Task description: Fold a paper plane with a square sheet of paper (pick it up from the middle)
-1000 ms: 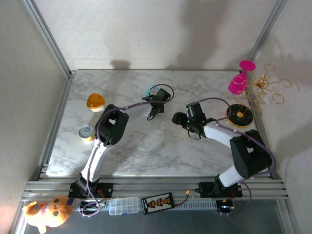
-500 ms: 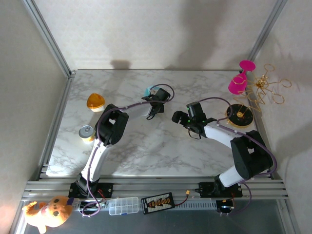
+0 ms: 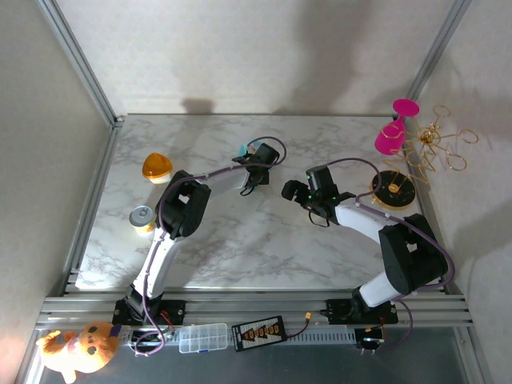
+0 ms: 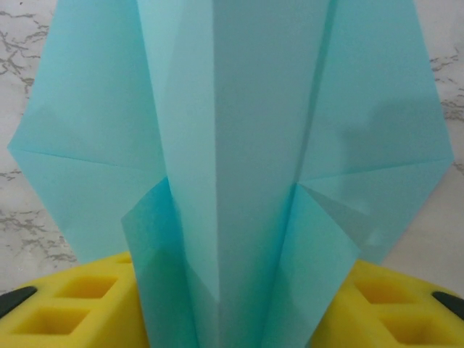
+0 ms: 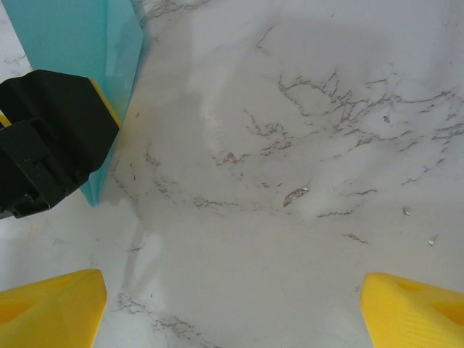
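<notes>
Start near: your right gripper (image 5: 232, 308) hangs over bare marble table (image 3: 240, 240), its yellow fingertips (image 5: 51, 304) spread far apart at the two lower corners of the right wrist view, with nothing between them. The jaws are released. Against the frame a second ago, this arm has crept slightly farther and to the left, so it now sits a little closer to the left arm's wrist.

Farther out and to the left, your left gripper (image 4: 232, 308) is grasping the paper plane (image 4: 239, 145). In the left wrist view the teal folds rise from between the yellow pads, centre crease upright and a wing spreading to each side. From the right wrist camera you see the same teal paper beside the left gripper's black body, its lower corner close to the marble; you cannot tell whether it touches. The left gripper and plane have barely moved over that second.

The tin (image 3: 142, 217), the orange dome (image 3: 157, 167) and the pink glass (image 3: 390, 138) lie where they were.
</notes>
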Controlling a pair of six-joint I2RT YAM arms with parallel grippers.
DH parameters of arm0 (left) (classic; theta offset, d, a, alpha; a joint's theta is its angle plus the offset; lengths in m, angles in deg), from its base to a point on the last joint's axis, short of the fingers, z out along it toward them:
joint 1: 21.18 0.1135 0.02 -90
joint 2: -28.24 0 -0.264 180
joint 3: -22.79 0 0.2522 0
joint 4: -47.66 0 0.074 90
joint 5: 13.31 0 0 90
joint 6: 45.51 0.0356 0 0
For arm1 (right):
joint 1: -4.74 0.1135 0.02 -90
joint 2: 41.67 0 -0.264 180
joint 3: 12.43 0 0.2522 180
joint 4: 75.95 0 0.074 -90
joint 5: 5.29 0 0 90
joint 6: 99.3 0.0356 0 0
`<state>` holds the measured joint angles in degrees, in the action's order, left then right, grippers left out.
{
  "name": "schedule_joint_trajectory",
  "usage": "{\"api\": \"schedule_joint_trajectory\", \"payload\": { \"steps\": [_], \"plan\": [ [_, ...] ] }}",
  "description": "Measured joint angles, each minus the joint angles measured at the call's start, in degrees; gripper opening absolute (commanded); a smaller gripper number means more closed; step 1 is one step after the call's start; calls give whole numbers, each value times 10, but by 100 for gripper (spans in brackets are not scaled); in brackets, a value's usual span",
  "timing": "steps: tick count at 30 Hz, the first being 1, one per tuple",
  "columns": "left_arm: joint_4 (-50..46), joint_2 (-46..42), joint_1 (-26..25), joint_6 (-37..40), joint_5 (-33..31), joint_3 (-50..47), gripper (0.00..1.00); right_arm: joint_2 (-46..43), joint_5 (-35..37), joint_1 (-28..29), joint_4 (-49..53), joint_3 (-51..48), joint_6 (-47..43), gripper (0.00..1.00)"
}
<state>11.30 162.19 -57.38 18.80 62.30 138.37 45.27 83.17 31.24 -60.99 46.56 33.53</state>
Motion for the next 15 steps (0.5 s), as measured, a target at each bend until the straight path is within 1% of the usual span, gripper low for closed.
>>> {"api": "schedule_joint_trajectory", "payload": {
  "steps": [15],
  "plan": [
    [-13, -15, 0, -30, 3, 0, 57, 0, 0, 0, 0, 0, 0, 91]
  ]
}}
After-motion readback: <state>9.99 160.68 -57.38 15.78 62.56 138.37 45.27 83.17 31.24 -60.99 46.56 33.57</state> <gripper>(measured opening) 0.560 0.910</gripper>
